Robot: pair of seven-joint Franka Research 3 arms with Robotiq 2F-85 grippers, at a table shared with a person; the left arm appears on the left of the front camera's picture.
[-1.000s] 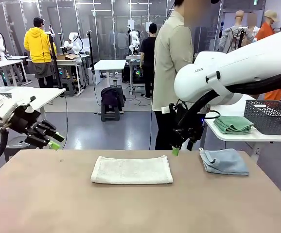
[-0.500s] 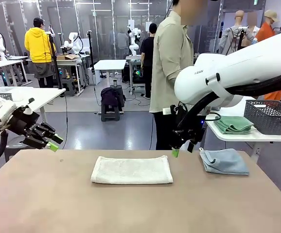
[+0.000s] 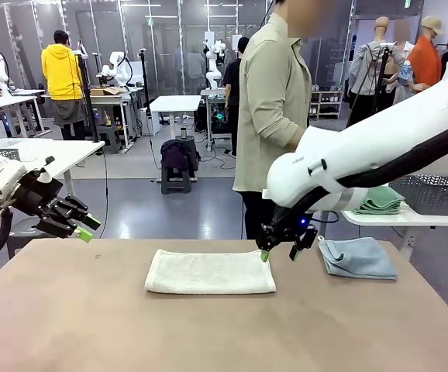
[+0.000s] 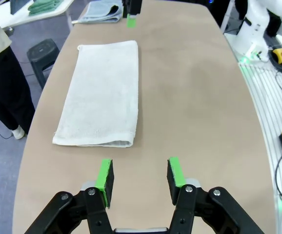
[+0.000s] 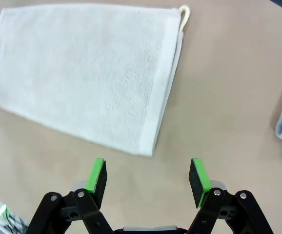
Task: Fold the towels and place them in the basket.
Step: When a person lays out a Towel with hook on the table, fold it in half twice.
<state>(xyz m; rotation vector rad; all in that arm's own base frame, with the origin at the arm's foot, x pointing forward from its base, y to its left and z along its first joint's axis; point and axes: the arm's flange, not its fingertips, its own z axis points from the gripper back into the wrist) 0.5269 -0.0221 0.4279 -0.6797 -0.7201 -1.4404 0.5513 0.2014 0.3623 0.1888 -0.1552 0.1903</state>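
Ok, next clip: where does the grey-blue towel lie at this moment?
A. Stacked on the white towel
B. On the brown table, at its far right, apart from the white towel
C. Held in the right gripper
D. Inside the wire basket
B: the grey-blue towel lies crumpled on the brown table, bare tabletop between it and the white towel; the right gripper hangs open between them, holding nothing.

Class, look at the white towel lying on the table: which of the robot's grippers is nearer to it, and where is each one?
The right gripper is nearer, open just above the white towel at its right end. The left gripper, open too, hangs beyond the towel's left end, clearly apart.
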